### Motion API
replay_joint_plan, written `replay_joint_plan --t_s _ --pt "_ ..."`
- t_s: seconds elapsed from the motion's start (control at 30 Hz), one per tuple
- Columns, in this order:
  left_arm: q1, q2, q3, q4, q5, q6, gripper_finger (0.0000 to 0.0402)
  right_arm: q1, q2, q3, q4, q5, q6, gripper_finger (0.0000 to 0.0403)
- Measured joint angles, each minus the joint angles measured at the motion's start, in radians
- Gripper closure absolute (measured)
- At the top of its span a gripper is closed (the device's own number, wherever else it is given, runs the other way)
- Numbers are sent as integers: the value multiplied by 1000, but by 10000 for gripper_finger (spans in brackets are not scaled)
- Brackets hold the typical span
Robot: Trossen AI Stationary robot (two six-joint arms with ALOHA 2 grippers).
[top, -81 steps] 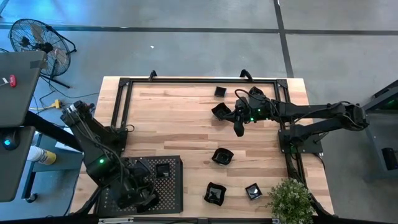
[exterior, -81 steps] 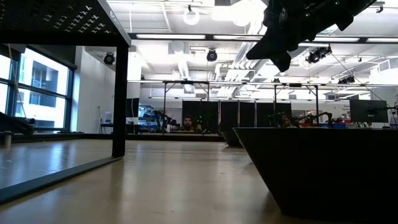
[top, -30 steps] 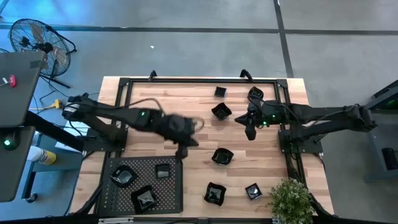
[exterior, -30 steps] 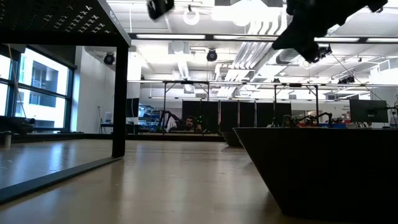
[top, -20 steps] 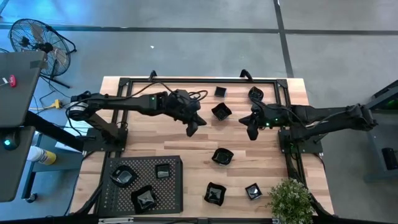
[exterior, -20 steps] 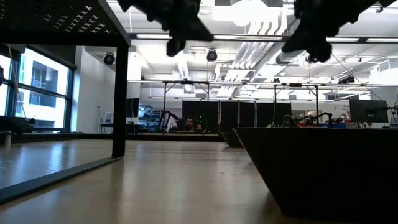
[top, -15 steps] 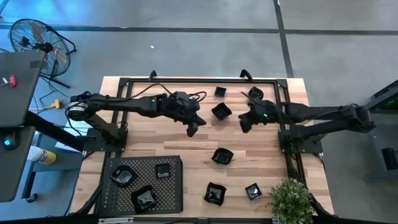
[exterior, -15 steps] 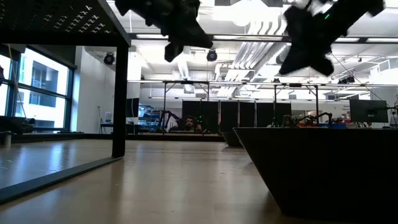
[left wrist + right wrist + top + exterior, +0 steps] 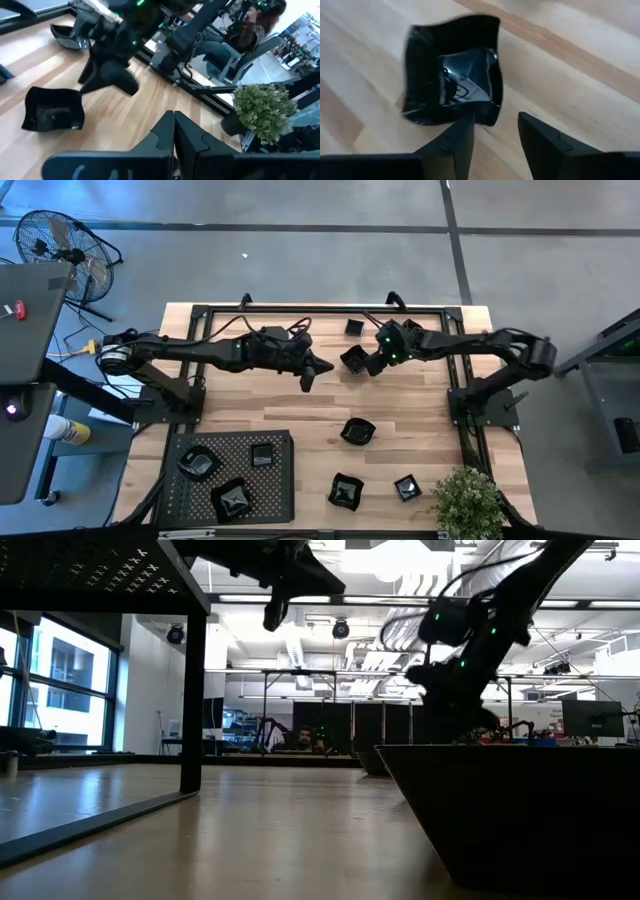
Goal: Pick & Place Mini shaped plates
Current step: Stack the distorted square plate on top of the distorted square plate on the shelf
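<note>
The right claw [image 9: 372,364] hangs open just beside a wavy-edged square plate [image 9: 353,360] at the far middle of the counter [image 9: 300,405], seemingly lining up for a grasp on its rim. From above, the left claw [image 9: 309,376] hovers to the left of that plate, apart from it; it appears to be waiting its turn or crossing toward the loose dishes. More mini plates lie on the bare wood: a small one [image 9: 354,327] at the far edge, one [image 9: 358,431] in the middle, and two [image 9: 346,491] [image 9: 407,487] near the front by a potted plant [image 9: 466,502]. The perforated tray [image 9: 232,502] at the near left holds three plates, probably the drop-off spot.

From counter height, both arms hang above the surface; a dark dish wall [image 9: 520,810] fills the near right.

The left wrist camera shows its own fingers [image 9: 172,131] pressed together with nothing between them, the square plate [image 9: 52,110] ahead and the other arm over it.

The right wrist camera shows the plate [image 9: 452,82] lying empty and flat, with one finger [image 9: 457,137] at its near edge and the other [image 9: 540,137] off to the side, so the rim is not yet between them.
</note>
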Motion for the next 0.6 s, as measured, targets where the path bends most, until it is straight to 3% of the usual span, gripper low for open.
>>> replay_joint_plan --t_s 0.17,0.37,0.6 --pt "0 -13 0 -48 -24 -9 401 -12 60 0 61 -18 0 295" --pt "1 -13 0 -85 -44 -66 401 -11 58 0 112 -20 -1 390" --pt "2 -13 0 -173 -99 -167 391 -9 6 0 118 -5 -26 393"
